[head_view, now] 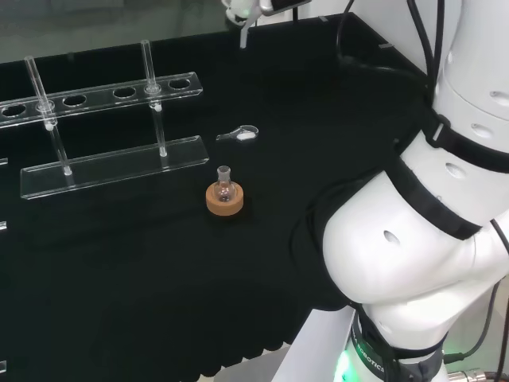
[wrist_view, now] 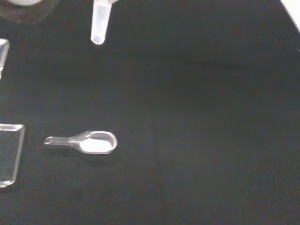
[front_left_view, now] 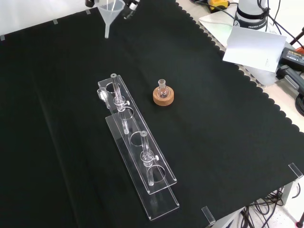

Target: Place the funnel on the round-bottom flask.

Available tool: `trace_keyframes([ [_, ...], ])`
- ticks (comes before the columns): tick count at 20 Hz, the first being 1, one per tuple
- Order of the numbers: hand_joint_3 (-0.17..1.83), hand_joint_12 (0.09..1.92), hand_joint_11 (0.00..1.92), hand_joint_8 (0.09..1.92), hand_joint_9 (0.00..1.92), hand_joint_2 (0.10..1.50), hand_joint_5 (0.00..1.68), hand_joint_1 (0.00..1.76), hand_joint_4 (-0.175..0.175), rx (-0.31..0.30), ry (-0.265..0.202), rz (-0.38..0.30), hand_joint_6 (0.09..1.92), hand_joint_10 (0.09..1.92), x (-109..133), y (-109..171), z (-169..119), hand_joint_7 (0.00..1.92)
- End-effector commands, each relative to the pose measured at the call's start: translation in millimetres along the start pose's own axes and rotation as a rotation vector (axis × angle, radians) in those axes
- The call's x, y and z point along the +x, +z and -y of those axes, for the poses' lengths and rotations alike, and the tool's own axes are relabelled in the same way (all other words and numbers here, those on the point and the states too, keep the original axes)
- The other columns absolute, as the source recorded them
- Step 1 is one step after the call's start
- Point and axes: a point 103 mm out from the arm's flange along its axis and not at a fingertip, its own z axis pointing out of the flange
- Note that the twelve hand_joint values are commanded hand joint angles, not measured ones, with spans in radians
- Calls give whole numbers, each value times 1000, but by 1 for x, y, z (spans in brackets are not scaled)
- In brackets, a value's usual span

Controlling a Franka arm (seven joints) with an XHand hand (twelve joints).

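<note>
A clear funnel hangs high over the far edge of the cloth, stem pointing down. Dark fingers of the hand flank its rim at the front view's top edge and hold it. In the head view the funnel is at the top, well beyond the flask. The wrist view has its stem close up. A small round-bottom flask stands upright on a cork ring mid-cloth, its neck open. In the front view the flask sits far below and right of the funnel.
A clear rack with two upright glass tubes lies left of the flask in the head view. A small clear scoop with white powder lies between flask and funnel, and the scoop also lies below the stem. The arm's white links rise at right.
</note>
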Motion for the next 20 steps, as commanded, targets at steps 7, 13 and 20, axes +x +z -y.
trace_keyframes([
  [7,506,1191,680,695,945,800,741,816,-17,69,-93,58,660,438,45,49,45,724],
  [13,509,1189,681,696,946,799,742,817,-18,82,-90,64,661,436,52,59,67,724],
  [20,512,1188,681,698,948,798,744,818,-19,101,-96,88,663,435,62,73,85,723],
])
